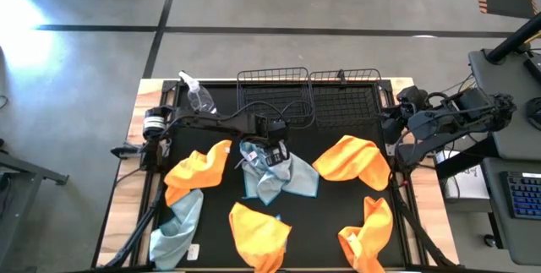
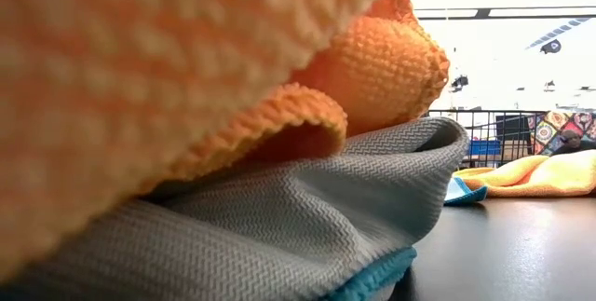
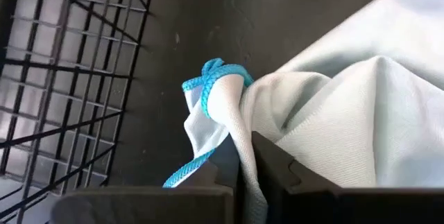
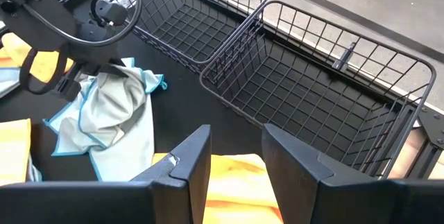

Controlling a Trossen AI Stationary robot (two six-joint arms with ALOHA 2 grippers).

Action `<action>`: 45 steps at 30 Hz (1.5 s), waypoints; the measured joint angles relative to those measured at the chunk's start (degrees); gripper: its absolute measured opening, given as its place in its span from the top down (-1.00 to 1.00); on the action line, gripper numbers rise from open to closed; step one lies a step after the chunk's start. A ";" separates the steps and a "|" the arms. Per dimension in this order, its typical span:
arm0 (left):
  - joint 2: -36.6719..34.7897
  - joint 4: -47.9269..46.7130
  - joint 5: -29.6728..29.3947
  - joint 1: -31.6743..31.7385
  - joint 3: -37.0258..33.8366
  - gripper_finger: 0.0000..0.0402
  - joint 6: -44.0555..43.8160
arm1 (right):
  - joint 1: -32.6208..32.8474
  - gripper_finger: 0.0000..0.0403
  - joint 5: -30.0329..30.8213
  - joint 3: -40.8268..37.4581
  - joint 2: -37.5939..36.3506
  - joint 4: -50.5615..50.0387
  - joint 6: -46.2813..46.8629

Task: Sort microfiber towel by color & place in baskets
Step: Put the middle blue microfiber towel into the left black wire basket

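The left gripper is down at the middle of the table, its fingers pinched shut on a fold of a pale blue-grey towel; the left wrist view shows the cloth caught between them, its bright blue hem curling just beyond, with the wire wall of a basket close by. From above, that towel lies just in front of the two black wire baskets, the left basket and the right basket standing side by side at the table's far edge. Orange towels lie around it: one to its left, one in front, one to its right and one near the front right corner. A second blue-grey towel lies at the front left. The right gripper hangs over the table's right side with its fingers apart and holding nothing, above an orange towel in its wrist view. The low view is mostly filled by an orange cloth lying over a grey one. A clear spray bottle lies at the far left.
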 joint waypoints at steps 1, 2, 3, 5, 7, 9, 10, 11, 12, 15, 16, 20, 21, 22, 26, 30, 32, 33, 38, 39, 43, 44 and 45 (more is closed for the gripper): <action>0.00 -0.11 0.35 0.00 0.00 0.95 0.00 | 0.00 0.39 0.00 0.00 0.00 0.00 0.00; 0.00 -0.29 0.41 0.00 0.00 0.95 -0.01 | 0.00 0.39 0.00 0.00 0.00 0.00 0.02; 0.00 -0.36 0.46 -0.01 0.00 0.95 -0.01 | 0.00 0.39 0.00 0.00 0.00 0.01 0.03; 0.00 -0.34 0.50 -0.01 0.00 0.95 -0.11 | 0.00 0.39 0.00 0.00 0.00 0.00 0.00; -0.02 -0.38 0.56 -0.02 0.00 0.96 -0.44 | 0.00 0.39 0.00 0.00 0.00 0.00 0.01; -0.02 -0.53 0.60 0.00 0.00 0.96 -0.45 | 0.00 0.39 0.01 0.00 0.00 0.00 0.04; -0.02 -1.00 0.60 0.00 0.21 0.96 -0.67 | 0.00 0.39 0.02 0.00 0.00 0.00 0.01; -0.02 -1.66 0.62 0.00 0.64 0.96 -1.10 | 0.00 0.39 0.02 0.00 0.00 0.00 0.00; -0.02 -2.04 0.62 0.00 1.12 0.96 -1.53 | 0.00 0.39 0.02 0.00 0.00 0.00 0.00; -0.02 -3.83 0.64 -0.12 3.62 0.97 -1.69 | 0.00 0.39 0.02 0.00 0.00 0.00 0.00; -0.02 -4.90 0.67 -0.13 4.85 0.98 -1.70 | 0.00 0.39 0.02 0.00 0.00 0.01 0.00; -0.02 -9.62 0.67 -0.20 11.51 0.99 -1.56 | 0.00 0.39 0.04 0.00 -0.01 0.00 -0.02; -0.02 -11.03 0.66 -0.20 13.41 0.99 -1.54 | 0.00 0.39 0.04 0.00 0.00 0.00 -0.02; -0.02 -12.36 0.67 -0.20 15.47 1.00 -1.54 | 0.00 0.39 0.04 0.00 0.00 0.00 -0.02; -0.02 -17.39 0.67 -0.24 24.16 1.00 -1.54 | -0.02 0.39 0.04 0.00 -0.02 0.00 -0.04; -0.03 -21.89 0.65 -0.48 32.95 1.00 -1.69 | 0.00 0.39 0.04 0.00 -0.02 0.00 -0.56; -0.07 -23.18 0.47 -0.58 37.22 1.00 -1.70 | 0.00 0.39 0.04 0.00 0.00 0.00 -1.06; -0.07 -23.74 0.35 -0.61 39.25 1.00 -1.69 | 0.00 0.39 0.04 0.00 -0.01 0.00 -1.27; -0.13 -24.24 0.14 -0.62 46.94 1.00 -1.52 | 0.00 0.39 0.07 0.00 -0.02 0.00 -1.59; -0.14 -23.86 0.12 -0.62 47.59 1.00 -1.47 | -0.01 0.39 0.07 0.00 -0.02 0.00 -1.58; -1.11 -21.28 0.01 -0.68 47.05 1.00 0.70 | -0.01 0.39 0.09 0.00 0.00 0.00 -1.60; -1.11 -21.37 0.01 -0.67 47.22 1.00 0.93 | 0.00 0.39 0.09 0.00 -0.02 0.02 -1.60; -1.08 -21.25 0.00 -0.62 47.44 1.00 0.95 | -0.02 0.39 0.09 0.00 0.00 0.00 -1.60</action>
